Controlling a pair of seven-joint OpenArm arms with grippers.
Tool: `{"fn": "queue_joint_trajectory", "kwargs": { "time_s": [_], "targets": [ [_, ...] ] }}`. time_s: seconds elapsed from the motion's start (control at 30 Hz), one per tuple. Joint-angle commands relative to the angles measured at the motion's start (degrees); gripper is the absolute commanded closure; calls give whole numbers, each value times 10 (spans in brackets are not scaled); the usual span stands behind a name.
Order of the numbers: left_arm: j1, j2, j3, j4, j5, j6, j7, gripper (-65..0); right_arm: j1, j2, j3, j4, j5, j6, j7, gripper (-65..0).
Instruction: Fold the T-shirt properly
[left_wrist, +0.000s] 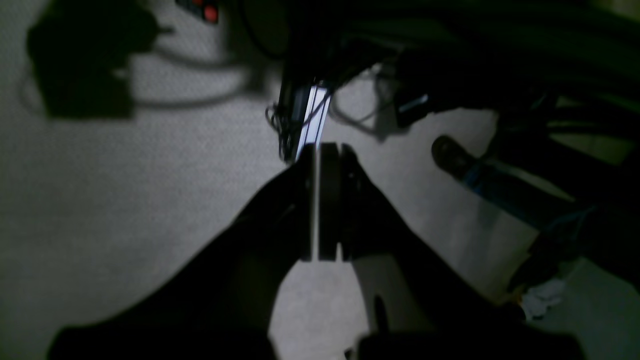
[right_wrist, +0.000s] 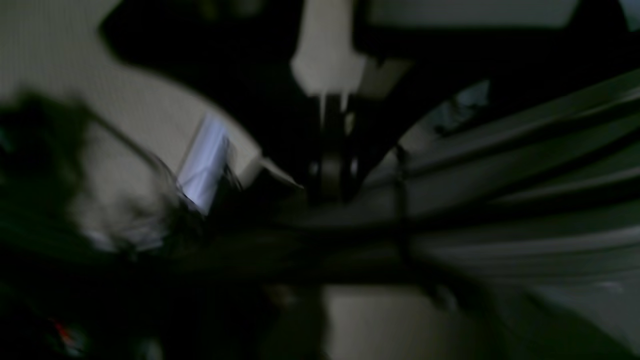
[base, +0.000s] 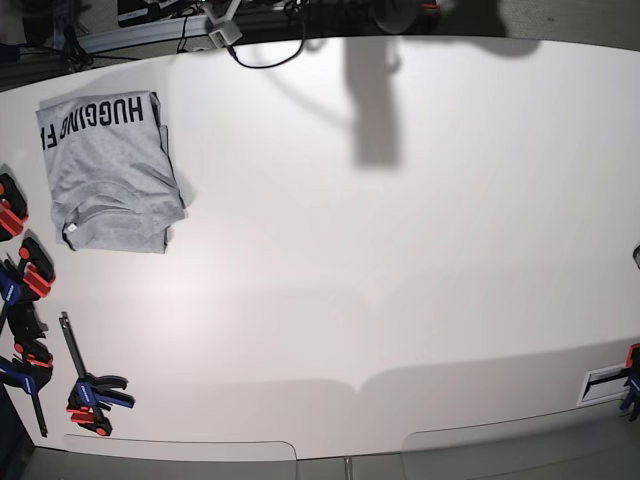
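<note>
Left wrist view: our left gripper (left_wrist: 320, 200) has its jaws pressed together, holding nothing, over grey floor. Our right gripper (right_wrist: 332, 165) is likewise closed and empty, its picture blurred. On the base view we see only bits of our arms, at the top edge; the T-shirt (base: 110, 170) lies folded at the table's (base: 400, 250) far left corner, lettering up, clamps (base: 40, 330) along the left edge.

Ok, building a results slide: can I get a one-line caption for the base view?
Folded grey T-shirt lies at the white table's far-left corner, lettering showing; bar clamps line the left edge.
</note>
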Motion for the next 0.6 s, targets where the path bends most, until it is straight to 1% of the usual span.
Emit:
{"fn": "queue_joint_trajectory", "kwargs": {
  "time_s": [0.0,0.1,0.2,0.27,0.33,0.47,0.57],
  "targets": [
    [10,-5,-2,3,-2,-7,-5,-5,-12,4,2,29,0,10,15,0],
    [8,-5,-2,3,-2,-7,-6,-5,-43,4,2,64,-16,10,27,0],
    [8,-5,-2,3,-3,-7,-6,-5,-74,4,2,66,-16,10,57,0],
    [8,-5,-2,3,-3,-7,-6,-5,-92,4,2,66,-28,10,69,0],
    [8,-5,-2,3,-3,-7,-10,-5,-106,4,2,66,-50,10,70,0],
    [8,-5,-2,3,-3,-7,-36,-4,-118,4,1,55,-87,10,73,0],
    [5,-5,-2,3,-2,-7,-53,-5,-108,4,1,16,-92,10,75,0]
  ]
}}
